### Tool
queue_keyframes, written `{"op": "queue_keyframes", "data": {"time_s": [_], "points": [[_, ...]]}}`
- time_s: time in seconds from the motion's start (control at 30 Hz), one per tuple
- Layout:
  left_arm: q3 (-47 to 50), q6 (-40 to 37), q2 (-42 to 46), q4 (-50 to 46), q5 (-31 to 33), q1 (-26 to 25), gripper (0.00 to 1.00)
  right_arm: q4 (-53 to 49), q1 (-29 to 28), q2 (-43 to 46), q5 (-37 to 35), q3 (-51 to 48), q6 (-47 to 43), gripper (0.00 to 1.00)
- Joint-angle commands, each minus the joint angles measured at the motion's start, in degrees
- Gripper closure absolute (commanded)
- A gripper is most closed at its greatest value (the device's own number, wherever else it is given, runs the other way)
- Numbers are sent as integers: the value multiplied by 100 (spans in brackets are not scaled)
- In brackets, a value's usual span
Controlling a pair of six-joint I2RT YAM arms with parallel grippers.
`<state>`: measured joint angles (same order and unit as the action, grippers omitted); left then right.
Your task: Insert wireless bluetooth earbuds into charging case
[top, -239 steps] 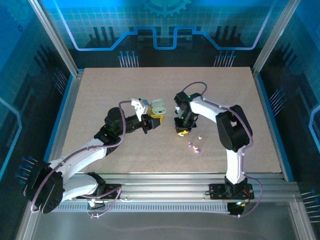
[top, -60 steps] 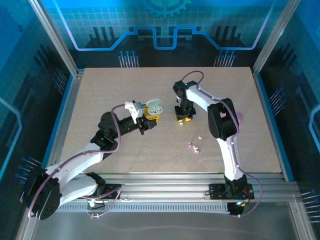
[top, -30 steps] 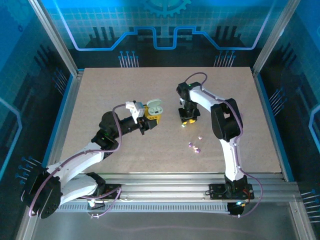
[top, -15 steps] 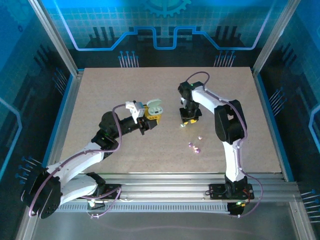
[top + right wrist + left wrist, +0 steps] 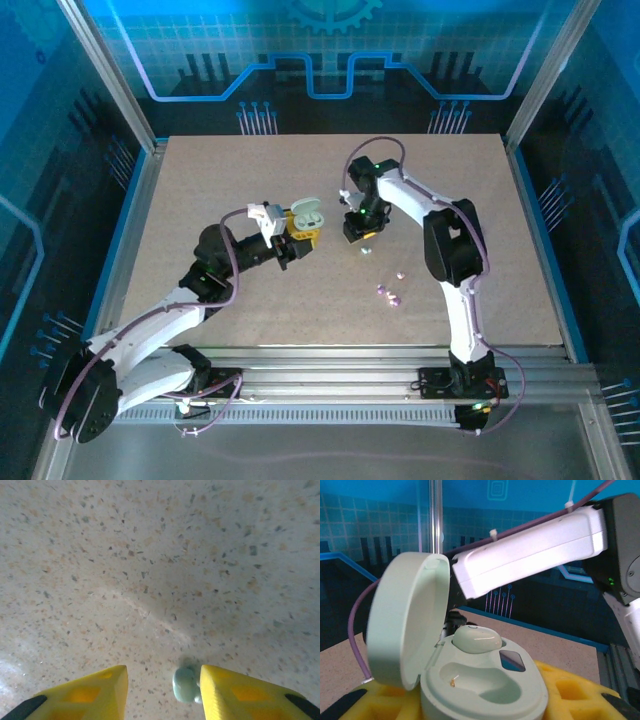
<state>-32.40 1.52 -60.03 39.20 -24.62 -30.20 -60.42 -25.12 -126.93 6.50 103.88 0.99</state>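
Observation:
My left gripper (image 5: 298, 233) is shut on a mint charging case (image 5: 305, 213), held between its yellow fingers (image 5: 570, 692) with the lid up. In the left wrist view the charging case (image 5: 485, 680) has one mint earbud (image 5: 476, 640) seated in its far slot, and the near slot is bare. My right gripper (image 5: 357, 232) hovers low over the table, open. In the right wrist view a loose mint earbud (image 5: 186, 684) lies on the table between the fingers of the right gripper (image 5: 162, 680), right against the right finger (image 5: 235, 690). The same earbud (image 5: 366, 250) shows just near of that gripper.
Several small lilac and pink pieces (image 5: 381, 289) (image 5: 393, 298) (image 5: 402, 273) lie on the speckled tabletop (image 5: 220, 170) near the right arm. Aluminium frame posts and blue walls ring the table.
The right gripper has shifted left and slightly forward over the last half second, with the mint earbud still on the table by its fingers. The left arm keeps the open case in place.

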Motion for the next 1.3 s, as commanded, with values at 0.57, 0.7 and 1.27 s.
{"op": "queue_keyframes", "data": {"time_s": [0.57,0.7,1.27], "points": [[-143,10,-69,23,4,-50,63,-570,-45,-218,-386,-25,-152,70],[-139,15,-73,25,12,-54,63,-620,-45,-253,-417,-14,-100,71],[-143,32,-164,43,28,-65,63,-508,6,28,-163,-98,309,79]]}}
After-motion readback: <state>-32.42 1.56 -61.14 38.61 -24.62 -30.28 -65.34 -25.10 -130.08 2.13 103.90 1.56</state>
